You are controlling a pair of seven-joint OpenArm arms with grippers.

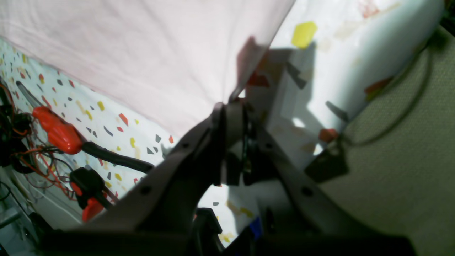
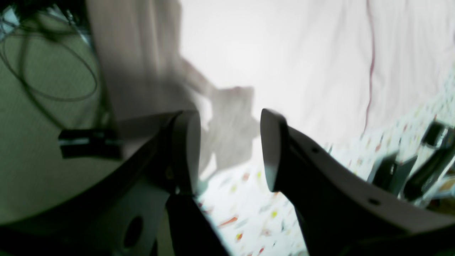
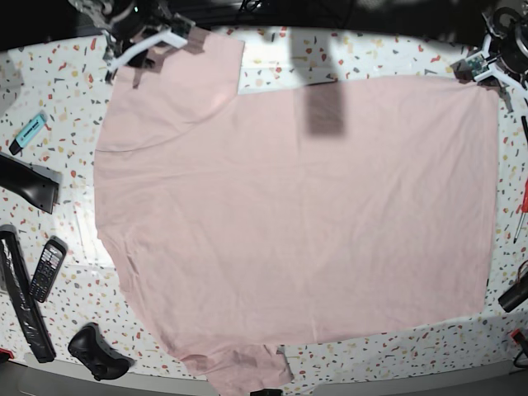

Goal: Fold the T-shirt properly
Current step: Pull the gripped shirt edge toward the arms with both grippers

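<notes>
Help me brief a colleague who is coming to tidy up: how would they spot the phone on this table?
Start from the pink T-shirt covering most of the speckled table. Go to the table's left edge in the base view, low down. The phone is the small black keypad handset beside a long black bar, above the black game controller.

the left gripper (image 1: 233, 106) has two long fingers (image 1: 170, 177) of black plastic, each flat-sided with small round screw holes along its length, their inner faces dark and running back to a black body at the base. the right gripper (image 2: 229, 149) is built the same: black fingers (image 2: 330, 177) with rounded dark tips, dark inner edges and small holes. in the base view both wrists show white and black parts.
</notes>
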